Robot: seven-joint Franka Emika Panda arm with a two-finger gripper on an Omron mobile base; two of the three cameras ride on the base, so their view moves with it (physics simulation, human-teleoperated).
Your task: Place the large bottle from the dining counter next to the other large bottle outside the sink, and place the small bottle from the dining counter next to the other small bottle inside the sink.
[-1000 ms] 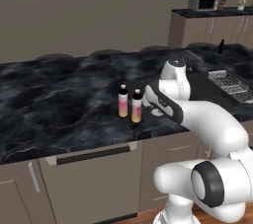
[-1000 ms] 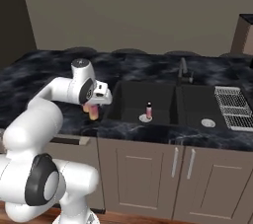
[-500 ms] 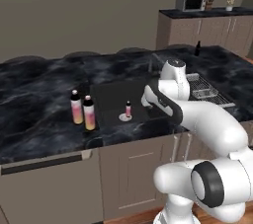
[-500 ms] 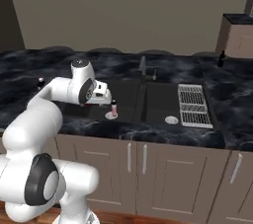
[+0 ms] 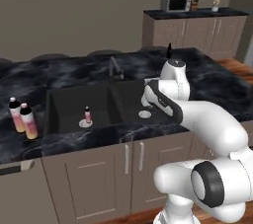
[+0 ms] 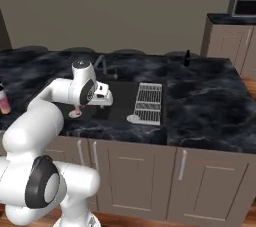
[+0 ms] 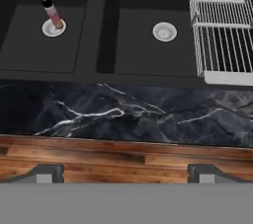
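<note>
The small bottle (image 5: pixel 169 49), all black, stands at the far edge of the dining counter (image 5: pixel 212 82); it also appears at the back in the right base view (image 6: pixel 187 57). The other small bottle (image 7: pixel 52 15), pink, stands on the drain in the left basin of the sink (image 7: pixel 104 20) (image 5: pixel 64 102), and the left base view has it too (image 5: pixel 87 114). Two tall pink-yellow bottles (image 5: pixel 22 117) stand side by side left of the sink. My gripper (image 7: pixel 126 173) (image 5: pixel 148 97) (image 6: pixel 106 101) hangs open and empty over the sink's near rim, right of the pink bottle.
A ribbed metal drain rack (image 6: pixel 149 102) (image 7: pixel 222 20) lies over the right basin. A dark curved faucet (image 5: pixel 114 67) rises behind the sink. Floor cabinets with a microwave (image 5: pixel 175 2) stand at the back right. Wood floor (image 7: pixel 123 154) lies below the counter's front edge.
The base has driven to the right along the counter, so the whole scene has slid left in both base views. The gripper stays open and empty.
</note>
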